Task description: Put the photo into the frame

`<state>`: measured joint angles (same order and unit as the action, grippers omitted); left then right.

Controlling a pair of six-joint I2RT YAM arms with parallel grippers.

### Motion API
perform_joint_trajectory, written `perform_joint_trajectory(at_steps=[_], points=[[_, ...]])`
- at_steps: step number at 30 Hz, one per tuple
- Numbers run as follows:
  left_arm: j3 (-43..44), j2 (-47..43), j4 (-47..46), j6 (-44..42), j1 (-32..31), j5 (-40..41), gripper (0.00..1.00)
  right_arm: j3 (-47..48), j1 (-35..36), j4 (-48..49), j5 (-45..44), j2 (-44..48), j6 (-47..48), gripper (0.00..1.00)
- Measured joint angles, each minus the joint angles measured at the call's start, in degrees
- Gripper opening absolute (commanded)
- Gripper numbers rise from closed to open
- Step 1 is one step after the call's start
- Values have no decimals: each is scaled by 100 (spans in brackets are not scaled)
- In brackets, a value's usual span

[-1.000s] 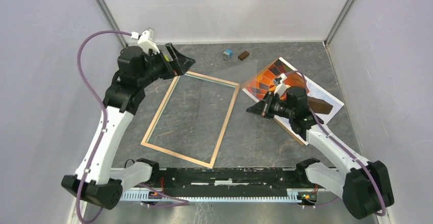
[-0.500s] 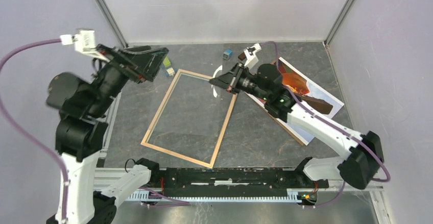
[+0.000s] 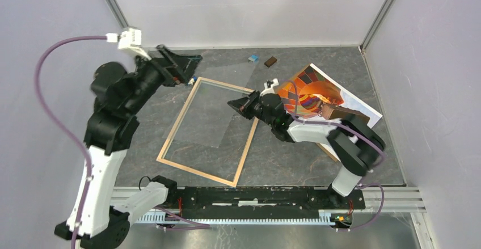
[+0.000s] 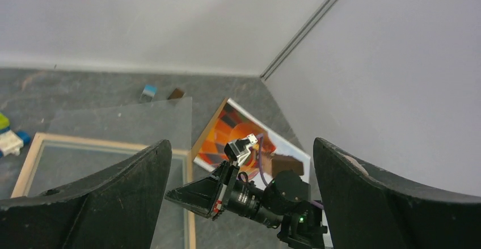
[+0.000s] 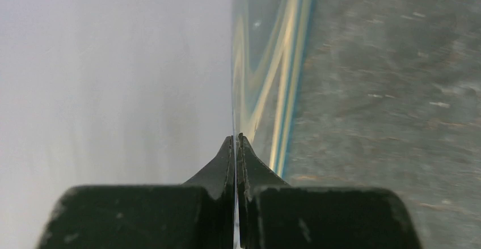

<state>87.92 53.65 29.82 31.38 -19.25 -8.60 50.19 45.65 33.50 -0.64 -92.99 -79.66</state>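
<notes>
Nearest us, the frame [image 3: 245, 155] lies flat on the table [image 3: 283, 161], wood side up. We see the right gripper [image 3: 232, 103] pinched shut on the edge of a clear sheet [image 3: 218, 118], which sits over the frame's far half. The photo [image 3: 306, 93] lies picture side up to the right of the frame, apart from it. The left gripper [image 3: 187, 67] is spread wide, holding nothing, raised by the frame's far left corner. A blue block [image 3: 253, 58] and a brown block [image 3: 271, 62] sit near the back wall.
</notes>
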Motion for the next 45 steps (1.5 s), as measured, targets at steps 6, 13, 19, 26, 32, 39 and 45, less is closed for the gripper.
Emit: perform_joint_trajectory(at_steps=[6, 13, 19, 26, 32, 39, 45], points=[[-479, 527, 136, -278, -195, 304, 100, -717, -2, 1187, 15, -1248, -684, 0], [-1182, 518, 33, -494, -400, 728, 100, -1084, -2, 1453, 39, -1106, -638, 0], [-1561, 640, -63, -739, -509, 1051, 100, -1187, -2, 1491, 92, -1067, -592, 0], [-2002, 640, -157, -1069, -837, 1593, 100, -1294, 0, 1493, 332, -1001, -431, 0], [-2052, 579, -168, -1152, -981, 1792, 100, -1488, 13, 1576, 431, -898, -396, 0], [-2155, 428, -173, -1154, -1049, 2063, 100, -1768, 55, 1587, 409, -717, -308, 0], [-2210, 404, -173, -1154, -1054, 2216, 100, -1930, 125, 1620, 319, -715, -299, 0]])
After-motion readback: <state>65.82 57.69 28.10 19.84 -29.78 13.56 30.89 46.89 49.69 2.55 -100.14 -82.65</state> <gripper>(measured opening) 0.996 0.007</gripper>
